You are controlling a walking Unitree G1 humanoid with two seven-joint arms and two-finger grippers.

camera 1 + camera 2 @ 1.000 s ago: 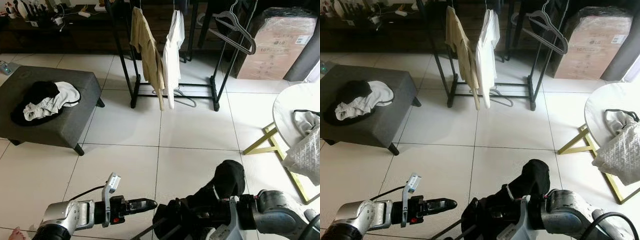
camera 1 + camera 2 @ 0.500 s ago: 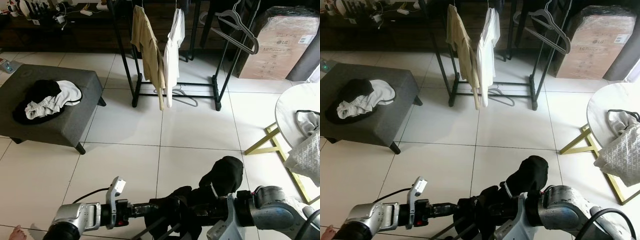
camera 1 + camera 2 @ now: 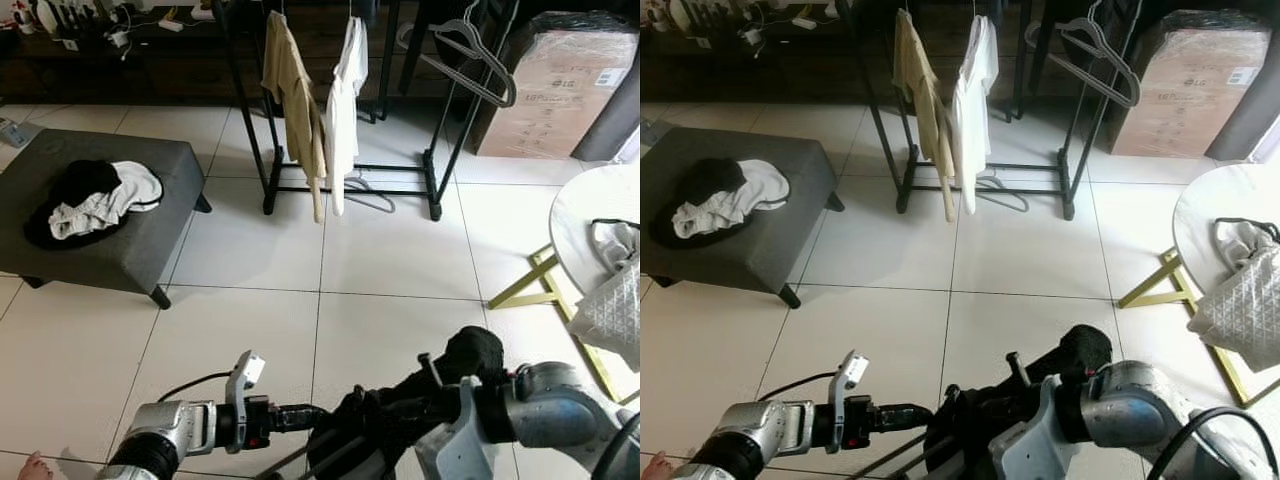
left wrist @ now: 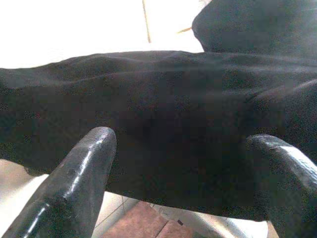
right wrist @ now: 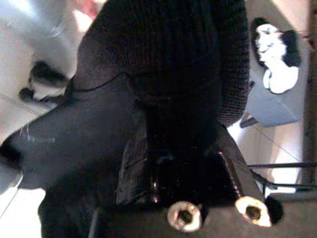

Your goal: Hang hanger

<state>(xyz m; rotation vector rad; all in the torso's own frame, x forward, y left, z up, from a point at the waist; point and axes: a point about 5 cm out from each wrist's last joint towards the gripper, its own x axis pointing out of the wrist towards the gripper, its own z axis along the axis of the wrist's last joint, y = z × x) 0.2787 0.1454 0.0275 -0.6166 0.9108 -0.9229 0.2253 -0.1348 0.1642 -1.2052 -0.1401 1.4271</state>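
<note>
A black garment point(image 3: 352, 432) on a grey hanger point(image 3: 296, 457) hangs low in front of me, draped over my right gripper point(image 3: 405, 415). That gripper is shut on the garment, and the cloth hides its fingers point(image 5: 163, 163). My left gripper point(image 3: 300, 412) points right at the garment's near edge and is open. Its two black fingers point(image 4: 79, 183) stand wide apart with the black cloth point(image 4: 178, 114) just ahead of them. The black clothes rack point(image 3: 437, 170) stands ahead, carrying a beige shirt point(image 3: 292, 95), a white shirt point(image 3: 343, 85) and empty grey hangers point(image 3: 478, 58).
A grey ottoman point(image 3: 130, 240) with black and white clothes point(image 3: 90, 200) stands at the left. Right of the rack is a cardboard box point(image 3: 555, 95). A round white table point(image 3: 585, 220) on gold legs holds a quilted bag point(image 3: 612, 312). One hanger point(image 3: 368, 195) lies under the rack.
My left gripper has moved right, from clear of the black garment up to its edge. The right arm sits a little higher, and the garment further right.
</note>
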